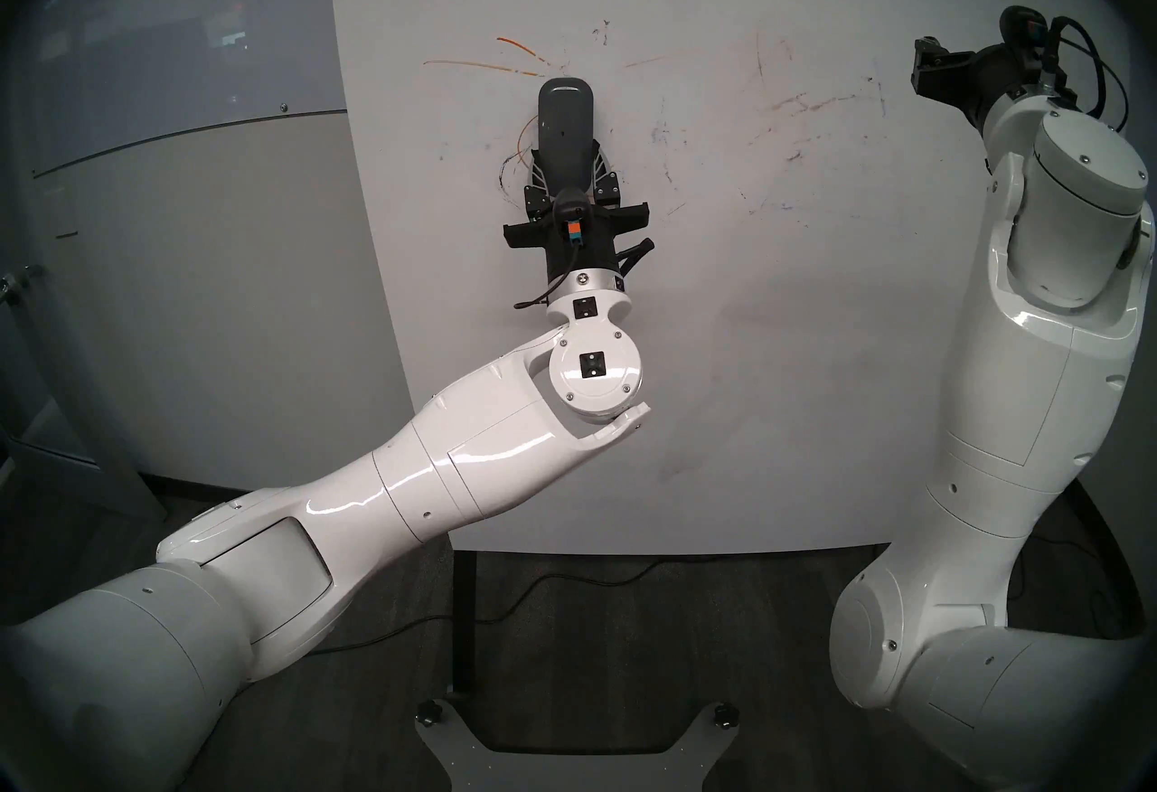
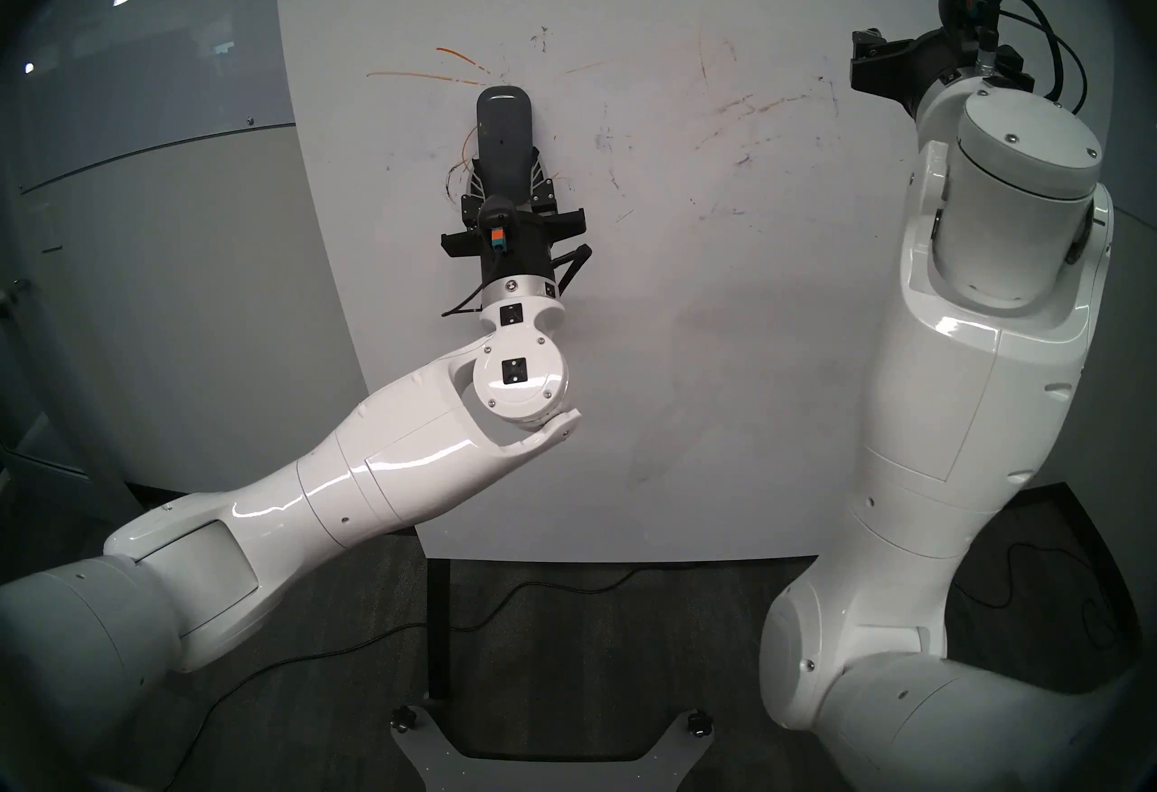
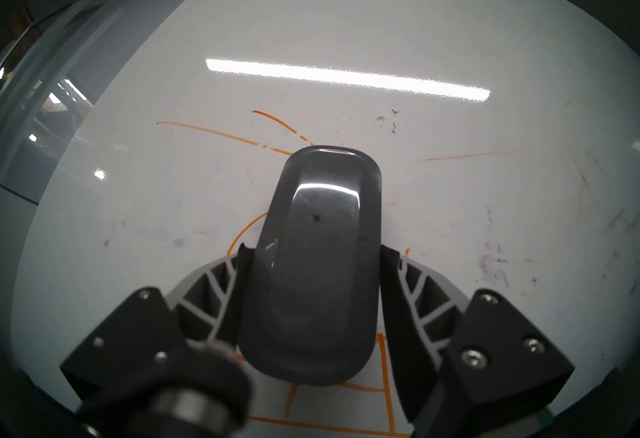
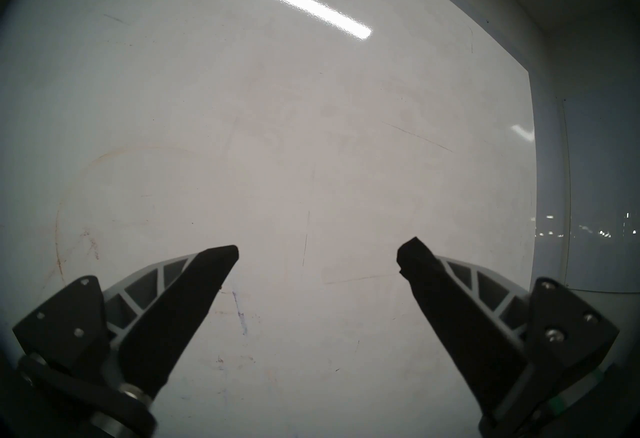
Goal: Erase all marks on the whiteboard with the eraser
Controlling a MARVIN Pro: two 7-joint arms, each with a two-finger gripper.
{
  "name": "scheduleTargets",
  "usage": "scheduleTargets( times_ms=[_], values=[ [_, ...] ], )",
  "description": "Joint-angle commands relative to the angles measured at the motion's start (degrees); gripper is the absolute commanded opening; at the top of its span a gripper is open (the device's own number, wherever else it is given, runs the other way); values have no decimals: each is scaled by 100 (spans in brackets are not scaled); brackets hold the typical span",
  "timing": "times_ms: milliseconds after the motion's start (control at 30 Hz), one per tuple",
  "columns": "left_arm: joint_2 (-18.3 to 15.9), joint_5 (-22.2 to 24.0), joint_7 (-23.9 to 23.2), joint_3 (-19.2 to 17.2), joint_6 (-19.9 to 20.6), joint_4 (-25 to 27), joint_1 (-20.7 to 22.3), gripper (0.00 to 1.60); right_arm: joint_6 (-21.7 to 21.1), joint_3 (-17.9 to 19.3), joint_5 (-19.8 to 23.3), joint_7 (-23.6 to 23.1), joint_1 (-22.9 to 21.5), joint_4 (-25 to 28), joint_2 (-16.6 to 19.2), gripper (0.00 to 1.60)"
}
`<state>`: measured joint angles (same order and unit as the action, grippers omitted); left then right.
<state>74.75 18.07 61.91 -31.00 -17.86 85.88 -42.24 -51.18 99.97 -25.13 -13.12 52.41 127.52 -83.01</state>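
Observation:
The whiteboard (image 1: 751, 333) stands upright in front of me. My left gripper (image 1: 566, 161) is shut on the lower half of the dark grey eraser (image 1: 566, 120), which points up and lies flat against the board. Orange lines (image 1: 476, 63) run just above and left of the eraser's tip. In the left wrist view more orange lines (image 3: 388, 375) show below the eraser (image 3: 311, 271). Faint reddish smudges (image 1: 807, 105), a black scribble (image 1: 605, 30) and bluish traces (image 1: 663, 133) lie to the right. My right gripper (image 4: 317, 253) is open and empty, facing the board's upper right.
A grey glass board (image 1: 156, 20) with red and blue graph lines hangs on the wall at the upper left. Below the whiteboard are its dark post (image 1: 463, 615), a grey stand base (image 1: 563, 734) and cables (image 1: 563, 578) on the floor. My right arm (image 1: 1064, 333) rises at the right.

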Motion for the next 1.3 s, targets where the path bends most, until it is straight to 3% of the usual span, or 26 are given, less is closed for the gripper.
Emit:
scheduleTargets(
  times_ms=[0,133,333,467,533,600,733,1000,1267],
  values=[
    [-400,-46,-129,-744,0,148,593,0,10,-4,1,3,-31,34,5,160],
    [-511,-21,-251,-964,26,137,739,0,10,-3,6,4,-27,31,8,160],
    [-485,100,-611,-1621,195,55,1065,0,12,-3,15,5,-28,35,13,160],
    [-267,455,-985,-1876,474,-232,1192,0,13,-5,19,8,-34,45,16,160],
    [-29,986,-1223,-1914,747,-571,1292,0,11,-8,21,12,-39,52,17,160],
    [19,1225,-1243,-1849,823,-688,1335,0,10,-9,22,14,-40,54,16,160],
    [176,1741,-1274,-1844,1037,-610,817,0,6,-11,24,20,-42,57,17,160],
    [260,1787,-1055,-1604,1048,-161,268,0,9,-10,34,21,-37,54,24,160],
    [253,1844,-665,-1059,1067,227,79,0,10,-9,43,23,-35,52,29,160]
  ],
)
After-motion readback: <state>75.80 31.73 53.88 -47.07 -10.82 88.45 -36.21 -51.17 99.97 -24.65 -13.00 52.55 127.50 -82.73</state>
